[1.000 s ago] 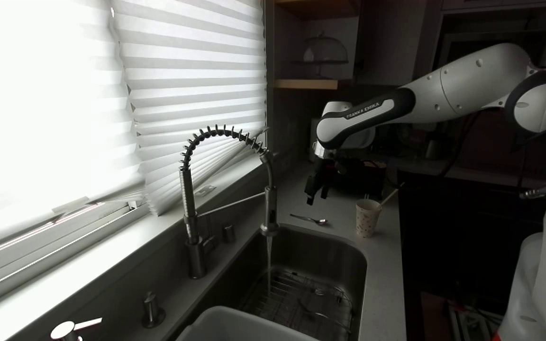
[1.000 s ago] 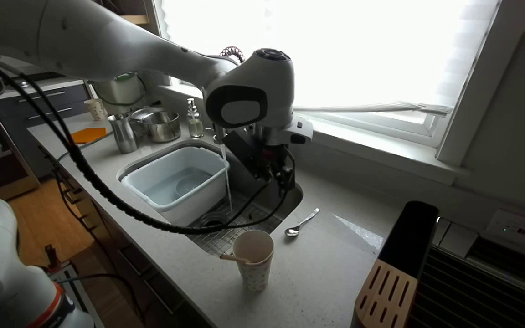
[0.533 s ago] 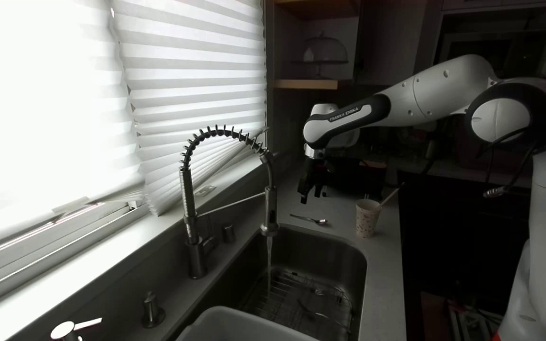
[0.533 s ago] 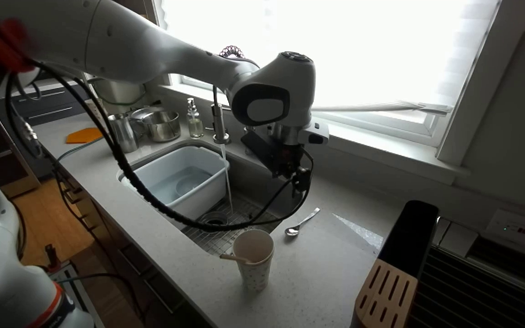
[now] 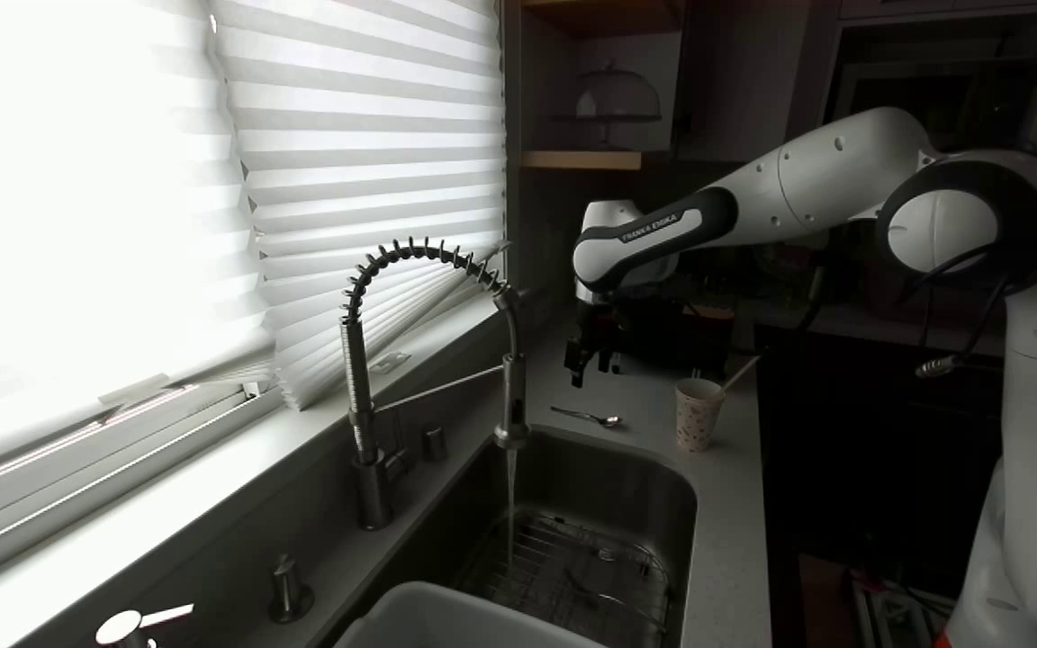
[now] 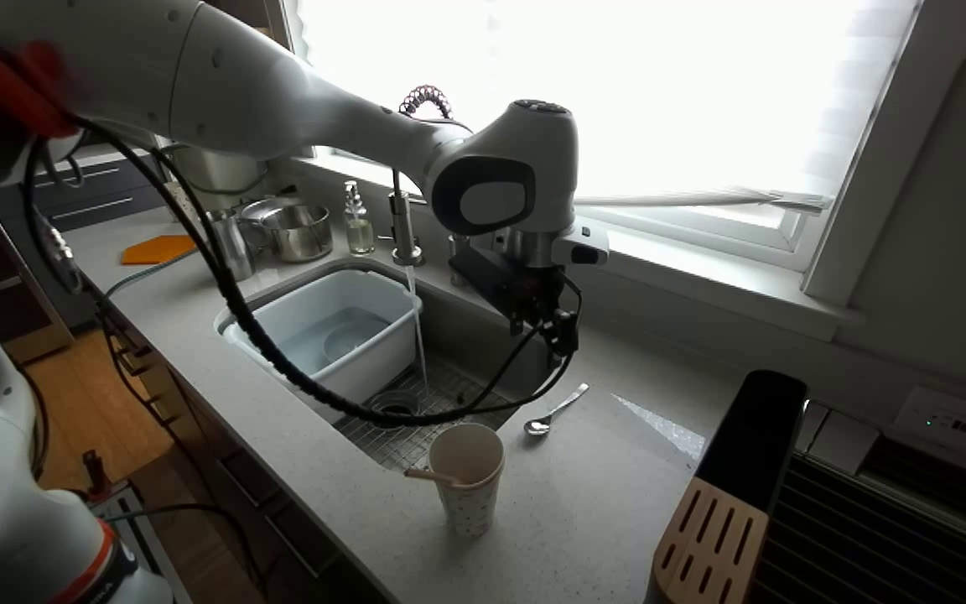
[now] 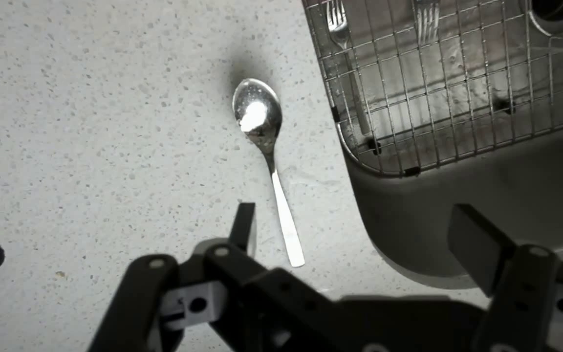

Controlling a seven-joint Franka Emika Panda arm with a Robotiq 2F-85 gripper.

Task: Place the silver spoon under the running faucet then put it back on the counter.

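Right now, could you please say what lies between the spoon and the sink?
The wrist view shows only faintly streaked counter between spoon and sink.

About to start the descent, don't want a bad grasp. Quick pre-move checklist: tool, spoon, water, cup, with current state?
1. Tool open: ok, fingers wide apart.
2. Spoon on the counter, uncovered: ok.
3. Handle centred between the fingers: not ok, nearer one finger in the wrist view.
4. Water running from the faucet: ok.
5. Cup apart from the spoon: ok, standing upright.
6. Exact clearance above the spoon: cannot tell.
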